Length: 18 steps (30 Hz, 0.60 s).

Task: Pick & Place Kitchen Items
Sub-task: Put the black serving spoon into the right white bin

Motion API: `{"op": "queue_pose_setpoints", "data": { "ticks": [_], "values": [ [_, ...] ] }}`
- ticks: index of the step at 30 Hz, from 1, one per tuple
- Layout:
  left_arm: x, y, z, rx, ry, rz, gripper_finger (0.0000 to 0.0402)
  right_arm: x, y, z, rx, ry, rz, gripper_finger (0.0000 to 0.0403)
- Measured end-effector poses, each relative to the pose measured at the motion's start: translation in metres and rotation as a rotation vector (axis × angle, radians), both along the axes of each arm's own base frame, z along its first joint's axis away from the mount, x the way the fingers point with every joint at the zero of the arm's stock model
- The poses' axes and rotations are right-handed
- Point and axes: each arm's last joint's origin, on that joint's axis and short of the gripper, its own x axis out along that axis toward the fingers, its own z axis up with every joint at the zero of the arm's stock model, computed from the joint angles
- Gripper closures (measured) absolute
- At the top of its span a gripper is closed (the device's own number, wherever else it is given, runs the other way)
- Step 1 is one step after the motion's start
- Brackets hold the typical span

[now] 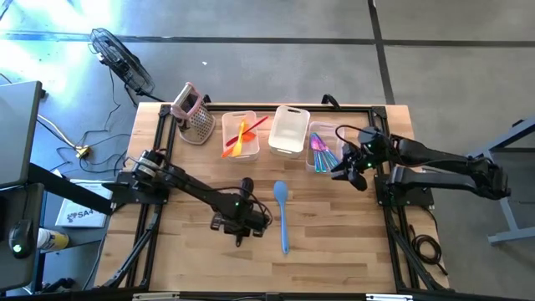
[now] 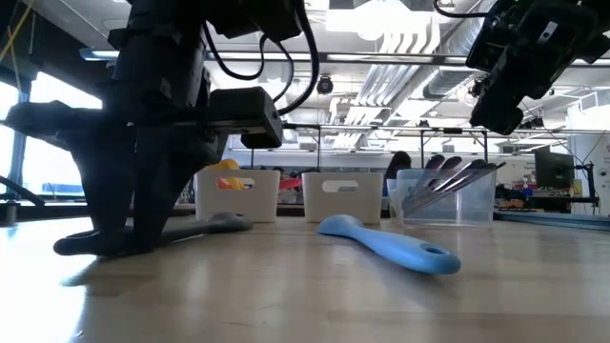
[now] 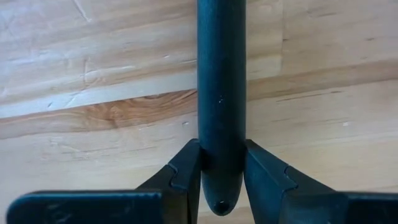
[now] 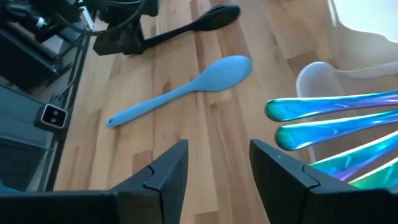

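Only one marking reads: "SA4", in dark letters on a flat white box [image 1: 78,215] lying on the floor left of the desk [image 1: 334,251]. Nothing else is legible.

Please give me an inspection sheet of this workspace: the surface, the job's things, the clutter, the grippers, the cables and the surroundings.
Surface: wooden table, bare at the front.
Job's things: dark utensil lying on the table, its handle gripped; blue spoon lying loose beside it; orange and red utensils in the left bin; iridescent utensils in the right bin; middle bin looks empty.
Clutter: metal grater with pink handle at the back left corner.
Grippers: left gripper shut on the dark utensil; right gripper open, hovering by the right bin.
Cables: loose wires on the floor, left of the table.
Surroundings: fan on the floor; a workshop room behind.
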Motion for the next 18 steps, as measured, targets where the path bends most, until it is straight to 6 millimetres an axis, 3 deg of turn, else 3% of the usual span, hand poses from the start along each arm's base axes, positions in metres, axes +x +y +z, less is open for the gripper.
{"op": "queue_pose_setpoints", "data": {
  "ticks": [18],
  "values": [
    [0.021, -0.007, 0.044, 0.038, 0.002, -0.133, 0.0317, 0.005, 0.014, 0.001, -0.048, 0.000, 0.053, 0.0238]
  ]
}}
